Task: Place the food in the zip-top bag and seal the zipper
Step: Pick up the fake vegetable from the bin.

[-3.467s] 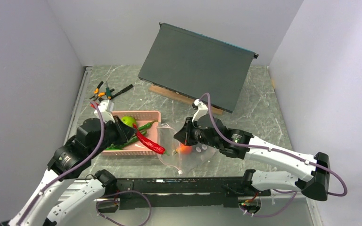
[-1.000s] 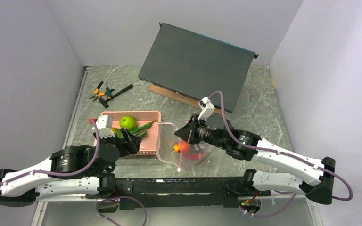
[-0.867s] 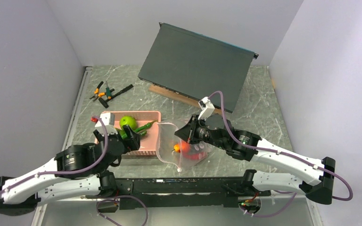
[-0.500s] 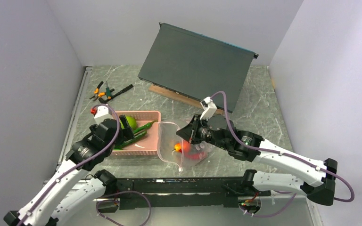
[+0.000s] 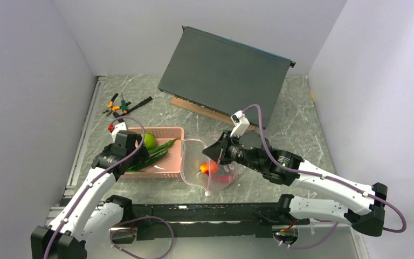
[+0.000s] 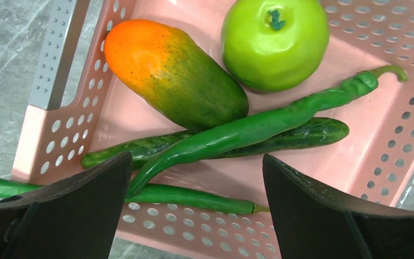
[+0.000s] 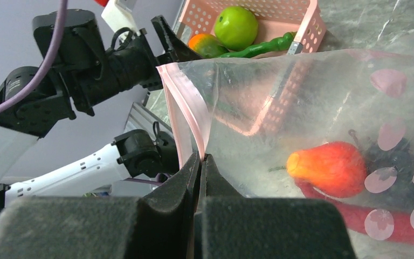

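Far left at the back, pliers (image 5: 119, 104) on the desk (image 5: 302, 124), not task items. Left fingers (image 5: 135, 144) are spread wide with nothing in them, hanging over the near-left part of the basket (image 6: 46, 156).

In the basket:
- mango (image 6: 178, 75) on the left
- apple (image 6: 275, 43) just beside it on the right
- pepper (image 6: 259, 127) lying diagonally over a darker cucumber-like piece (image 6: 307, 135), with its thin end between the fingers
- thin green piece (image 6: 194, 198) along the near wall

All look like toy plastic: probably light, rigid, smooth. Apple and mango are round and slick and could squirt out of a pinch, so take them across the widest middle. The pepper looks easiest, pinched across its width at mid-length. It rests on the piece below, which may shift with it.

Just beside the basket's right end is the bag (image 5: 194, 156), its mouth lifted and facing the basket. A red-orange piece (image 7: 329, 168) and a red chili (image 7: 356, 218) are inside.

The bag looks thin, floppy and crinkly, and would likely collapse if let go. The best hold is the zipper (image 7: 179, 102), its only stiffer part. Right fingers (image 7: 187, 181) are clenched on that strip, holding the mouth up.

Dark panel (image 5: 226, 75) at the back. Task looks partway: some food bagged, basket items left, zipper unsealed.
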